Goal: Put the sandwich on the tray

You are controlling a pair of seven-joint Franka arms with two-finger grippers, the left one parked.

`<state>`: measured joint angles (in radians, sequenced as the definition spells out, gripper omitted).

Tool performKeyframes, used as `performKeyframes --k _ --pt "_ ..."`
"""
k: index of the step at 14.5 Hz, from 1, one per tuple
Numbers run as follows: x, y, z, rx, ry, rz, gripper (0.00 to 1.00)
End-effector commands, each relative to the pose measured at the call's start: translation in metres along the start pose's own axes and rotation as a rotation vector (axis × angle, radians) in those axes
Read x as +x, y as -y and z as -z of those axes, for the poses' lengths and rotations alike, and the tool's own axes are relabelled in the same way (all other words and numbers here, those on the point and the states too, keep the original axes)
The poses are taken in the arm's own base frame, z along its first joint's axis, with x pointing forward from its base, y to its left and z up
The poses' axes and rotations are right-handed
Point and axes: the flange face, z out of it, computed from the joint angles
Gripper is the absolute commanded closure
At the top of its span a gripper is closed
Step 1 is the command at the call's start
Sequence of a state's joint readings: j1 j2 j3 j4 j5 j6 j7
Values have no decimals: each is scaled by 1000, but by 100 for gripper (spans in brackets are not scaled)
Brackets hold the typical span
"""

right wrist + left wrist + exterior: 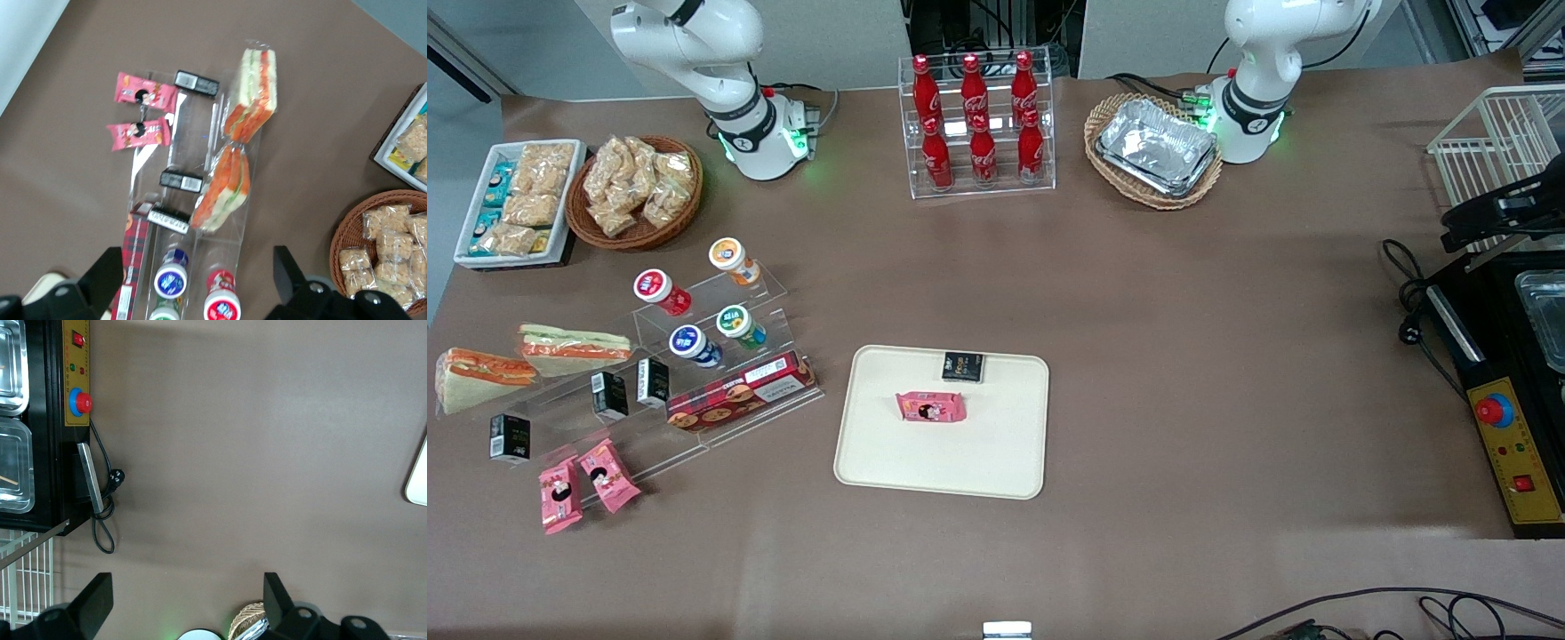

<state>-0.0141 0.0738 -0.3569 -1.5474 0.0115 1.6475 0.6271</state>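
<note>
Sandwich (pixel 479 377): clear-wrapped wedge, white bread, orange-red filling. It lies on the outermost step of a clear stand (pixel 720 425), at the working arm's end of the table (pixel 1183 356), close to the table edge. In the wrist view the sandwich (pixel 252 87) lies end to end with a second sandwich (pixel 223 190); their wrappers meet.

Second sandwich (pixel 574 348): longer, green and orange layers, on the same stand, nearer the bottles (pixel 694 311).

Gripper (pixel 197 257): seen only by the right wrist camera, above the stand's bottle end. Fingers (pixel 110 273) wide apart, holding nothing, well clear of both sandwiches.

Small stock on the stand: black boxes (pixel 609 396) and pink packets (pixel 587 484), nearer the front camera than the sandwiches.

Tray (pixel 943 458): cream, rounded corners, mid-table. It holds one pink packet (pixel 931 406) and one black box (pixel 963 366) at the rim; the rest of its surface is bare. The left wrist camera catches only the tray's edge (pixel 419 480).

Room: a strip of bare table lies between stand and tray.
</note>
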Motion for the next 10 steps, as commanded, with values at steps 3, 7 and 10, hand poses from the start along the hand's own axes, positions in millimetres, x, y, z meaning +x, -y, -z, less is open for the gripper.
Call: performKeyframes --k 3,7,10 --pt "40 -27 -21 -11 -23 -103 0" --pt "68 -47 -38 -17 -53 -154 0" --pt "93 -60 -60 -11 -74 -198 0"
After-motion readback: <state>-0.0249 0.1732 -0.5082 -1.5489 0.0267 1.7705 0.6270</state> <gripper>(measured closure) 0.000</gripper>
